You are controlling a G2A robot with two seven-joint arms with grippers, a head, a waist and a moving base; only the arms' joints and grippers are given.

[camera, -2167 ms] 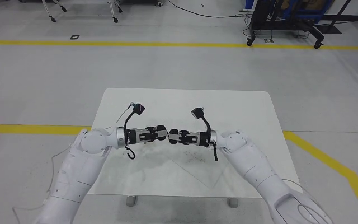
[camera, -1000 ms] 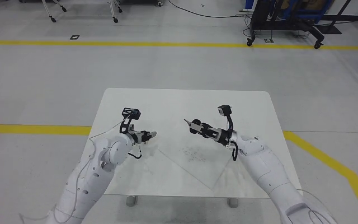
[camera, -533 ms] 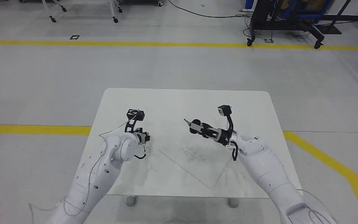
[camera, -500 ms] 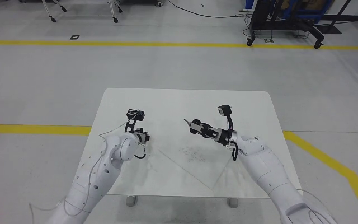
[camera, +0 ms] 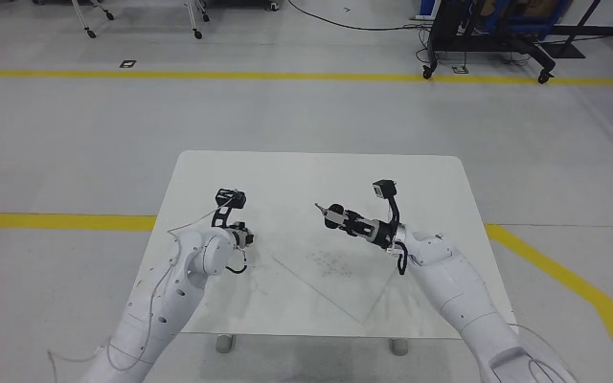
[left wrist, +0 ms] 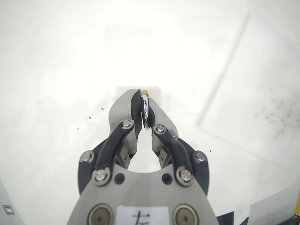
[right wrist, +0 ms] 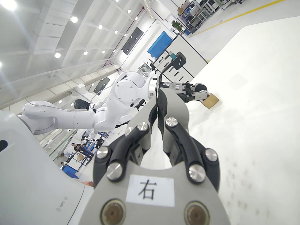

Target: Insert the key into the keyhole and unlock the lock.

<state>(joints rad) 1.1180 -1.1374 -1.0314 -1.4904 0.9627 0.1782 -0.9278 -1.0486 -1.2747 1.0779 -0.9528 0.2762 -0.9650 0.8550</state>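
Note:
My left gripper (left wrist: pixel 142 93) points down at the white table (camera: pixel 402 182) and is shut on the silver shackle (left wrist: pixel 145 111) of a brass padlock (right wrist: pixel 210 101). The right wrist view shows the padlock's body resting on or just above the table under that gripper (right wrist: pixel 203 94). In the top view this gripper (camera: pixel 247 233) sits at the table's left. My right gripper (camera: pixel 330 213) hovers right of centre, aimed at the left one, shut on a thin key (camera: pixel 319 206) that pokes out of its tip. The right wrist view shows its fingers (right wrist: pixel 161 108) pressed together; the key is hidden there.
A patch of dark specks (camera: pixel 330 263) and faint seam lines mark the table between the arms. The table's far half is bare. A black wheeled frame (camera: pixel 488 43) stands on the floor well beyond it.
About two seconds ago both grippers met at the table's middle. They have since parted: the left one swung left and down with the padlock, the right one pulled back right. Hardly any motion lately.

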